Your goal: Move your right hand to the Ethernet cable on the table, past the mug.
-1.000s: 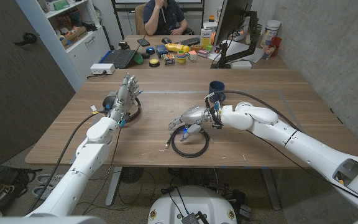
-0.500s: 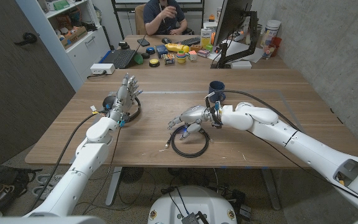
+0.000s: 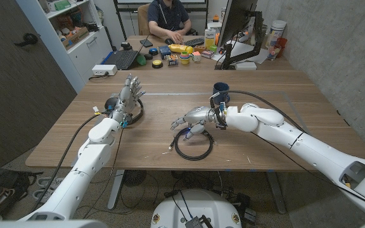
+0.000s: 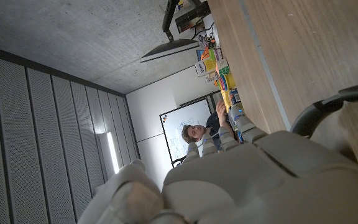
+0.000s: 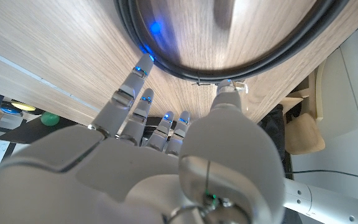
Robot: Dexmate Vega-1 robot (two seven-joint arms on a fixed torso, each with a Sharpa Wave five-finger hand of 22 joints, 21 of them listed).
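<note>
Both arms have smooth white shells with rounded segments. The left hand point(image 3: 127, 97) and right hand point(image 3: 189, 120) are silver-grey metal with jointed fingers point(image 5: 131, 92); blue lights glow at the fingertips in the right wrist view. A black cable point(image 3: 268, 101) runs along each forearm. Small coloured connectors sit at the wrists.

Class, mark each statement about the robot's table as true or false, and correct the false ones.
1. The right hand is above the coiled Ethernet cable. True.
2. The dark blue mug lies tipped on its side. False: it stands upright.
3. The mug is farther from the robot than the cable. True.
4. The right hand grips the mug. False: its fingers are spread and hold nothing.
5. The left hand is at the Ethernet cable. False: it is by a different dark coil.
</note>
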